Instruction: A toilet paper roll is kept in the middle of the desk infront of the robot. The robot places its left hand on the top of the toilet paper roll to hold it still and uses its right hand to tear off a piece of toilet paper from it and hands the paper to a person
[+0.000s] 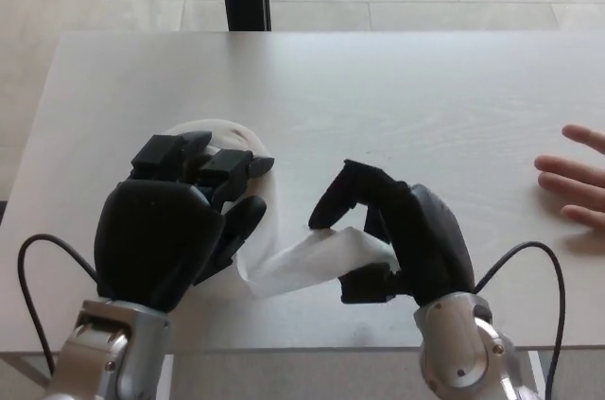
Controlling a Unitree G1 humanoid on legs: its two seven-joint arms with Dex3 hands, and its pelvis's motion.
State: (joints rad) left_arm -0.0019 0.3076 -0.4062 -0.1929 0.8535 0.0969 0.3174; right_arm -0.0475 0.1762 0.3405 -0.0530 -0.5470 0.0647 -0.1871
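The left hand (175, 234) is pressing down, fingers spread, on the toilet paper roll (222, 140) standing on end at the desk (397, 107) centre-left. Its loose paper strip (307, 260) is running rightward into the right hand (402, 244), which seems to be pinching it. A person's hand (577, 182) is resting far right.

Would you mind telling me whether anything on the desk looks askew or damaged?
Nothing stands out. The left hand rests on the toilet paper roll, and the right hand holds its loose paper strip; no tear shows.
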